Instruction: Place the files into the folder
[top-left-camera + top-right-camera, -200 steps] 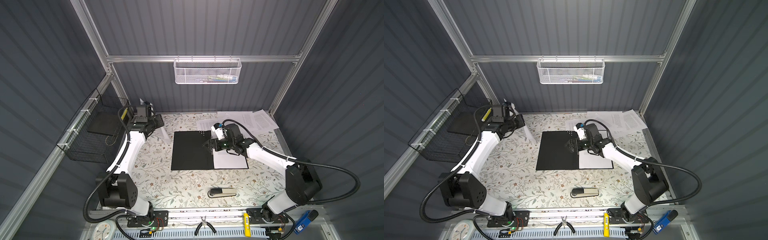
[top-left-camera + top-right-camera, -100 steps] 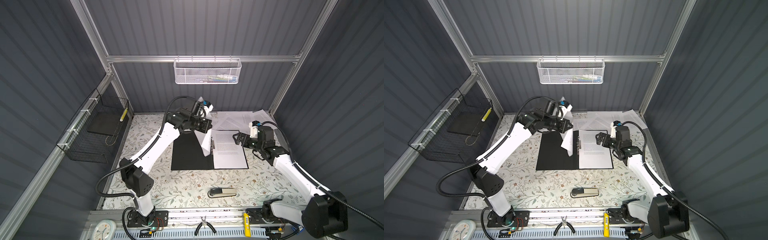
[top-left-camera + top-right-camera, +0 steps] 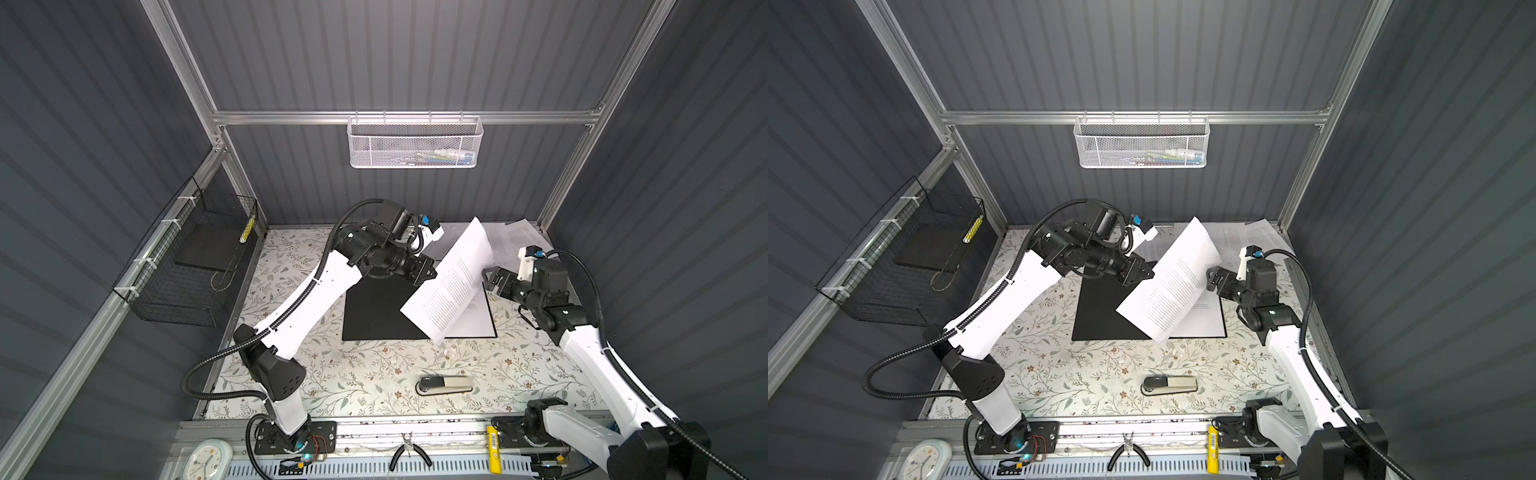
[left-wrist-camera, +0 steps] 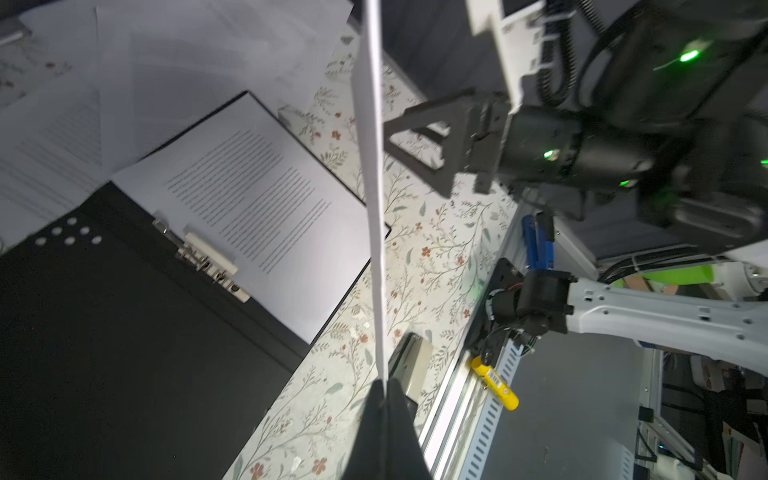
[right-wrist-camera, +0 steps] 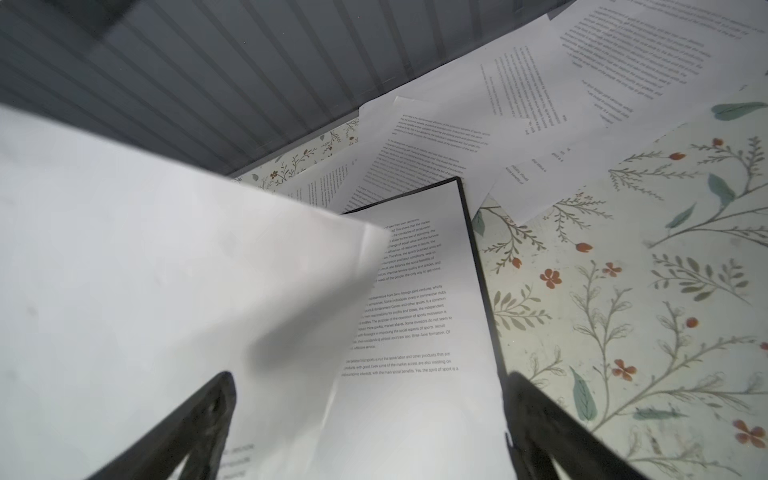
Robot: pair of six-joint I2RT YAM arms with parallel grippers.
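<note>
Floral tabletop [image 3: 374, 374]: left pincer [image 4: 385, 384] clamped on raised sheet [image 3: 453, 282] above open folder [image 3: 374, 307]; right pincer [image 5: 370, 380] apart.

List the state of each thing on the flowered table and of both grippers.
Thin black folder: open, flat on the table.
White printed sheet inside it: flat on its right half.
Raised white printed sheet: tilted above the folder.
Loose white printed sheets: scattered beyond the folder.
Left gripper: shut on the raised sheet.
Right gripper: open, empty.
Grey stapler: closed.
</note>
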